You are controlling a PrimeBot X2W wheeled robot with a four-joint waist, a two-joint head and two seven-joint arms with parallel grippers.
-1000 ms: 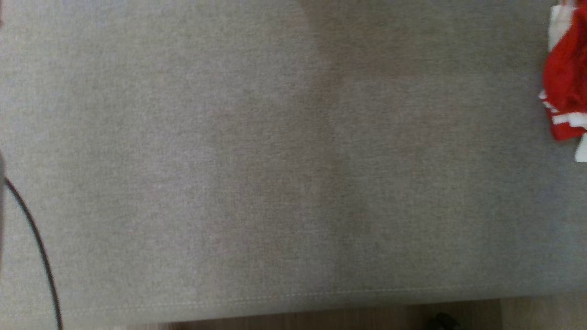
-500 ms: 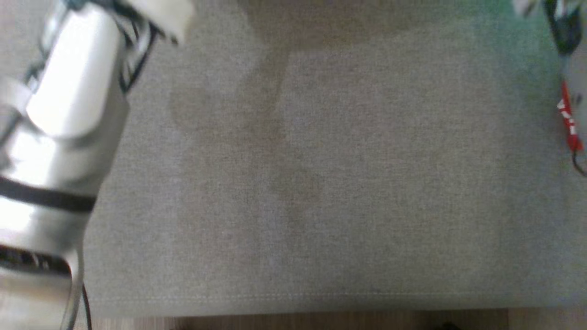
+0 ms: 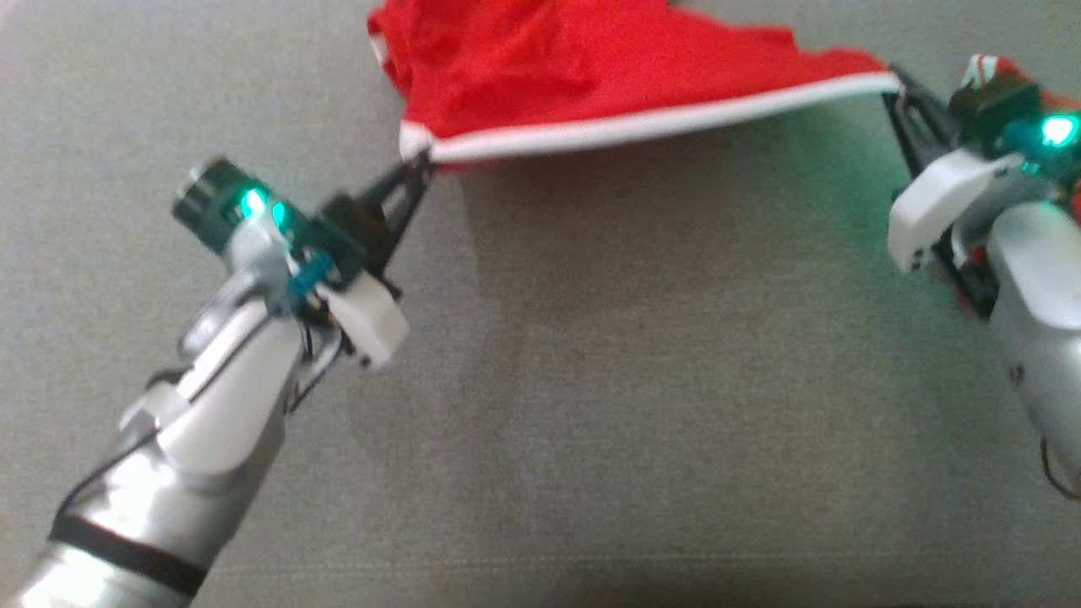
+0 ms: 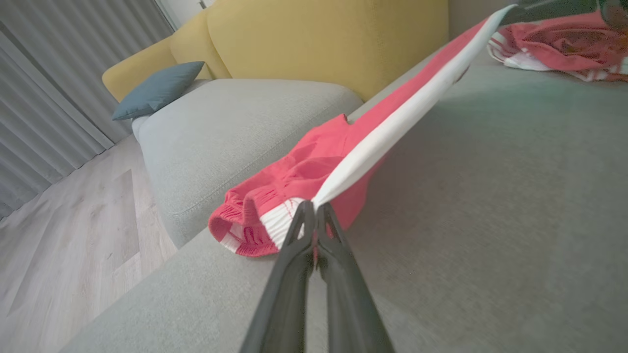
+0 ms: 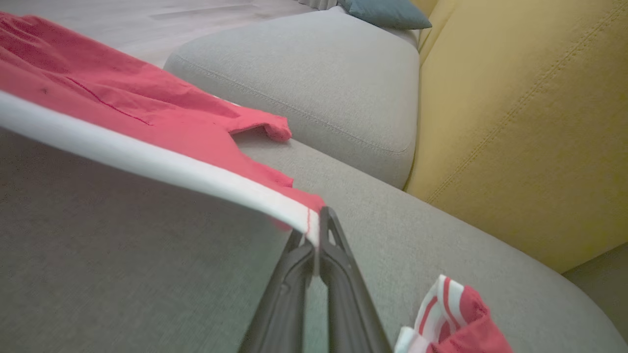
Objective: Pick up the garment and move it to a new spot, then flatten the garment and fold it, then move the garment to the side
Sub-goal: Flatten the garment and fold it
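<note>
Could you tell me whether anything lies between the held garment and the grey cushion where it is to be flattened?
Nothing visible does. The left gripper and right gripper pinch the white edge of the garment above the grey cushion; a second red-and-white garment lies off beside the right gripper.

No legible text, label, brand, number or sign in any view; red fabric garment with white hem band (image 3: pixel 591 59) plain, no lettering made out.
</note>
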